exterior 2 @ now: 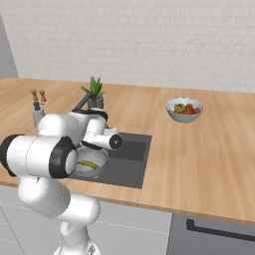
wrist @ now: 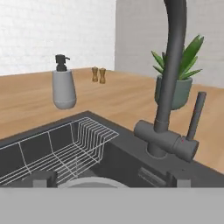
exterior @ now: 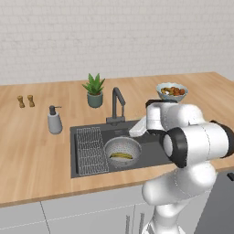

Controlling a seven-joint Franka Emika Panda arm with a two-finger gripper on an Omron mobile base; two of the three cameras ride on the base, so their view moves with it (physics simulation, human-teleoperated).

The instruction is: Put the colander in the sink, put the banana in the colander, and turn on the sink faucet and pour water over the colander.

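Inside the sink (exterior: pixel 87 167), the colander (exterior: pixel 122 150) is sitting beside the wire rack (exterior: pixel 90 151), with the banana (exterior: pixel 121 156) lying in it. Facing the faucet (wrist: pixel 168 87), the tool (wrist: pixel 109 180) is hovering over the basin; I cannot tell how wide it is standing, and it is holding nothing visible.

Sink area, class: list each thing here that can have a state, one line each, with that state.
colander: upright in the sink, beside the wire rack.
banana: lying inside the colander.
sink: holds the rack and colander; no water visible.
sink faucet: no water running from the spout; lever tilted upward.
wire rack: nothing on it.
fruit bowl: upright on the counter, full of fruit.
gripper: by the faucet; open or shut unclear.
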